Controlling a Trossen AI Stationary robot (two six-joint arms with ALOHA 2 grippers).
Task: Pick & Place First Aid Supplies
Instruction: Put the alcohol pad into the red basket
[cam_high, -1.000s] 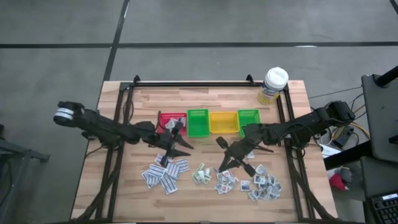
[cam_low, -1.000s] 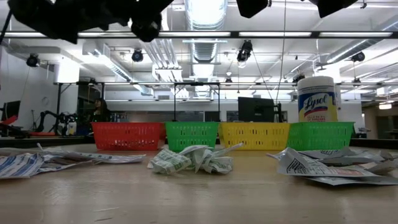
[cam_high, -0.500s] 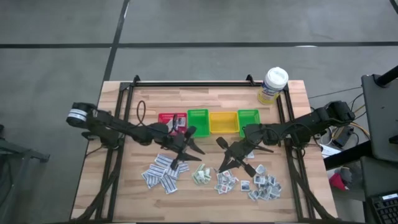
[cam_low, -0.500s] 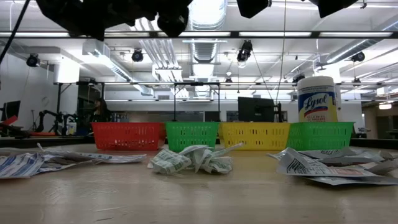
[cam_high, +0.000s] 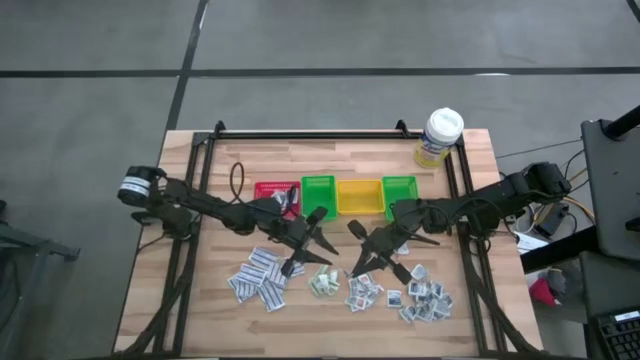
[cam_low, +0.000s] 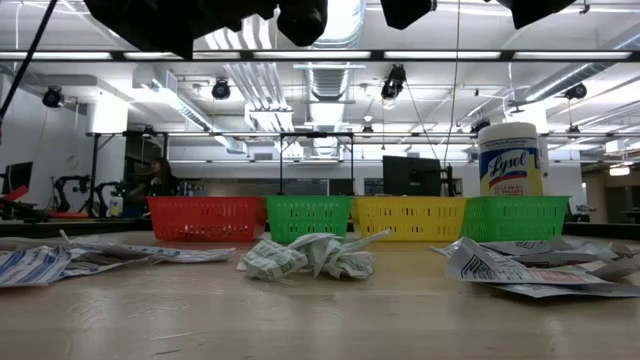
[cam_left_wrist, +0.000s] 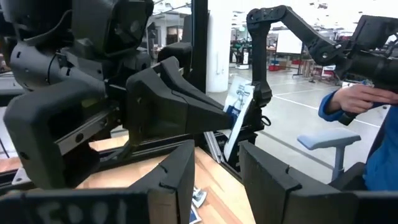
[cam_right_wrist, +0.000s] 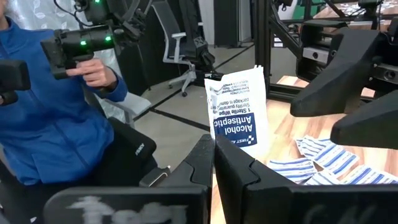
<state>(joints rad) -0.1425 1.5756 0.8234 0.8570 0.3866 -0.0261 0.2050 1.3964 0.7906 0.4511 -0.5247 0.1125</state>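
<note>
My right gripper (cam_right_wrist: 214, 149) is shut on one white first aid packet (cam_right_wrist: 239, 118) printed "Alcohol Antiseptic", above the table's middle (cam_high: 356, 255). My left gripper (cam_left_wrist: 217, 180) faces it from the table's left (cam_high: 312, 252). It is open, and the packet (cam_left_wrist: 238, 112) shows a short way ahead of its fingertips, untouched. More first aid supplies lie flat on the wood in loose heaps (cam_high: 262, 278) (cam_high: 322, 282) (cam_high: 425, 295). A crumpled heap (cam_low: 305, 255) shows in the low view. My right gripper pinches the packet's lower edge (cam_right_wrist: 219, 142) between the free ends of its two fingers. The fingers come level from the table's right. The packet stands upright above the fingertips, clear of the table.
A row of small bins stands behind the grippers: red (cam_high: 277, 195), green (cam_high: 318, 196), yellow (cam_high: 359, 196), green (cam_high: 399, 193). A white-capped bottle (cam_high: 439, 137) stands at the far right corner. A person in a blue sleeve (cam_right_wrist: 56, 130) sits beyond the table.
My left gripper has moved toward the table's right, closing on my right gripper and the packet it holds up, and has stayed open. The right gripper and the packet have kept still.
</note>
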